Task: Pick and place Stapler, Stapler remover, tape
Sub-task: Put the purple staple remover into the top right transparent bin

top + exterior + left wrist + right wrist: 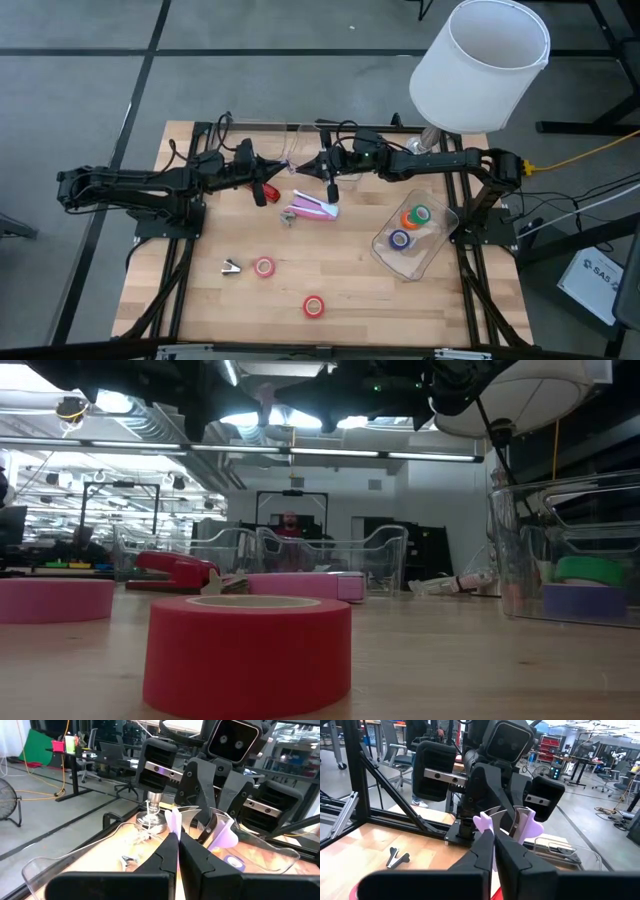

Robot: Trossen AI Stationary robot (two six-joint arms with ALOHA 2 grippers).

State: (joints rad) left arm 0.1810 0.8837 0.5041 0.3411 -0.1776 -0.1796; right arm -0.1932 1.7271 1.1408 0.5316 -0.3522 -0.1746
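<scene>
Trouble looks likeliest at the right hand (pixel 331 192). Its fingers are closing on the lavender stapler remover, high above the pink stapler (pixel 310 208), which lies flat on the worktop (pixel 200 300) well to the left-arm side of the clear bin (pixel 440 250). The remover is already in the air. The left hand (pixel 262 190), also closed on the remover, sits farther from the bin, above the red stapler (pixel 269 192). The hands are near enough to collide. Tape rolls (pixel 415 215) lie inside the bin.
</scene>
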